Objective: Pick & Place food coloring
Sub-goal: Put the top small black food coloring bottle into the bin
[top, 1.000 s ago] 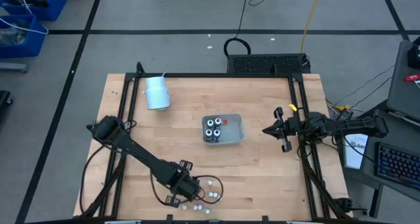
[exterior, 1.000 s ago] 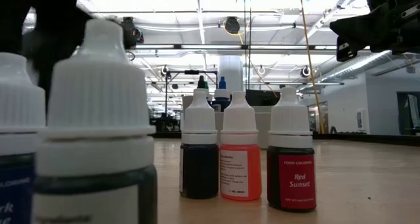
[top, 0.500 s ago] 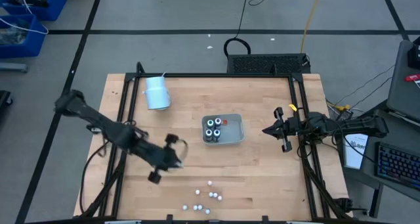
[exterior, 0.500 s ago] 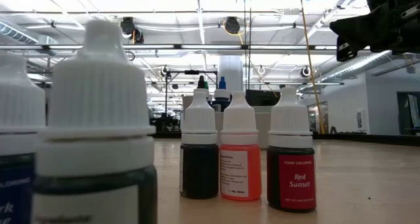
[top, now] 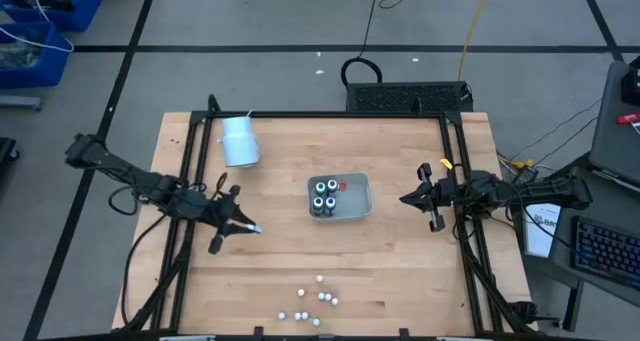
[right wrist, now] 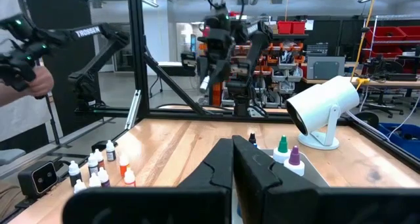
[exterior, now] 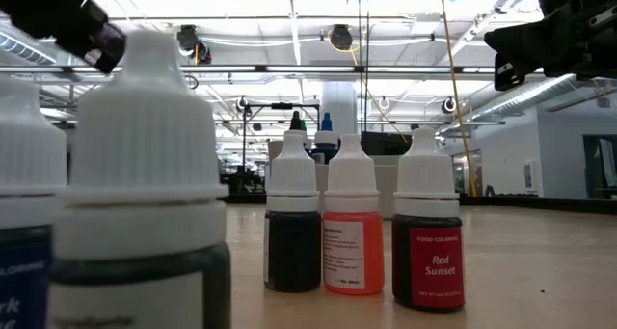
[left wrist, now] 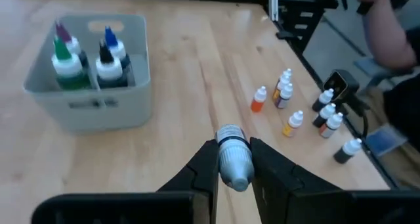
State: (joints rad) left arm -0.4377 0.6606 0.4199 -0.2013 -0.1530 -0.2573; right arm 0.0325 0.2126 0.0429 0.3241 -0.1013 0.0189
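The left gripper (left wrist: 234,159) is squeezing one bottle (left wrist: 233,159) by its cap, carrying it toward the tray (left wrist: 90,100) to join the others.

The tray (top: 362,195) sits mid-counter (top: 400,271) with 4 bottles (top: 324,198) in its left half. The white cylinder on a stand is behind-left. Loose bottles (top: 318,299) cluster near the front edge. The left claw (top: 243,224) holding a bottle (left wrist: 233,163) is left of the tray.
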